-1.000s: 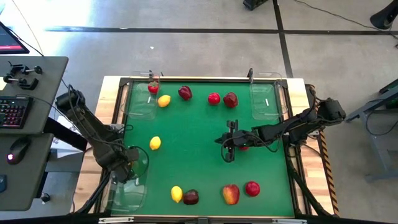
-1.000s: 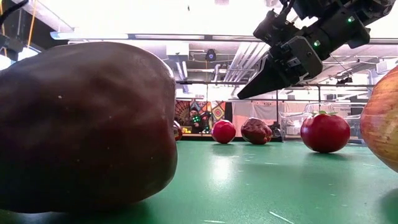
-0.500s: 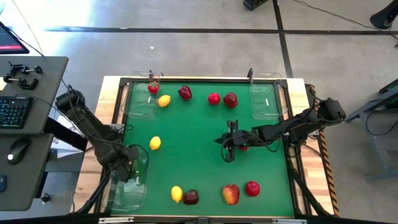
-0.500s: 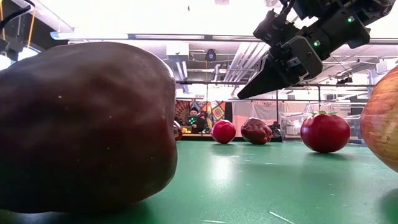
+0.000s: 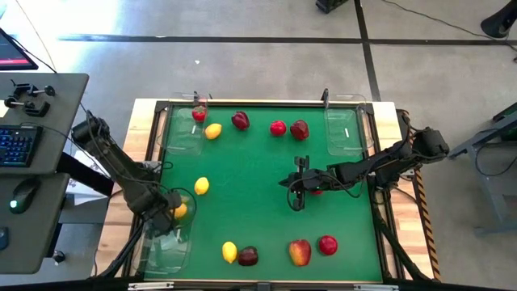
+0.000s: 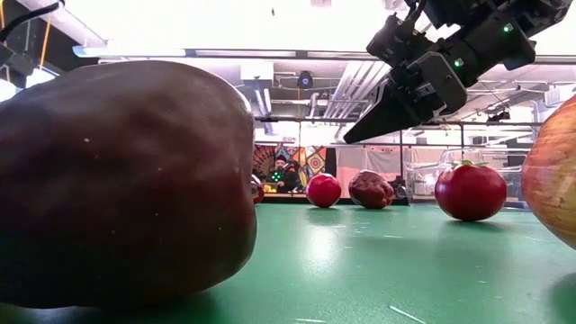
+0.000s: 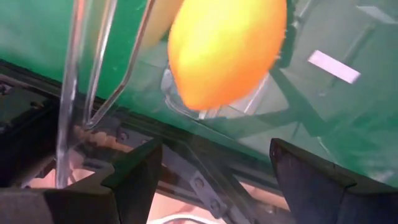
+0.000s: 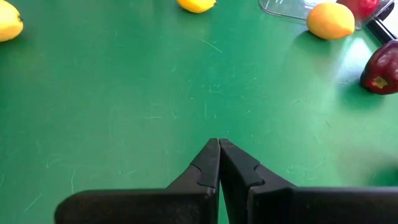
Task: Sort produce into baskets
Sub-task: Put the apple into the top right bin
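Observation:
My left gripper [image 5: 168,217] [image 7: 212,149] is open over the clear tray [image 5: 161,242] at the table's near left corner. A yellow-orange lemon [image 5: 180,210] [image 7: 225,50] sits just ahead of its fingertips, apart from them, inside the tray's wall. My right gripper [image 5: 296,198] [image 8: 219,142] is shut and empty above the green mat's middle right; it also shows in the low view [image 6: 346,139]. A small red fruit [image 5: 317,191] lies on the mat under the right arm.
Two more clear trays stand at the far left [image 5: 184,133] and far right [image 5: 343,129]. Lemons [image 5: 202,186] [image 5: 213,131] [image 5: 229,252], red fruits [image 5: 278,128] [image 5: 327,244] and apples [image 5: 240,120] [image 5: 300,129] [image 5: 248,256] [image 5: 300,252] lie scattered on the mat.
A yellow-orange lemon that did not show before now lies in view beside my left gripper, in the near left tray. My right gripper has kept still.

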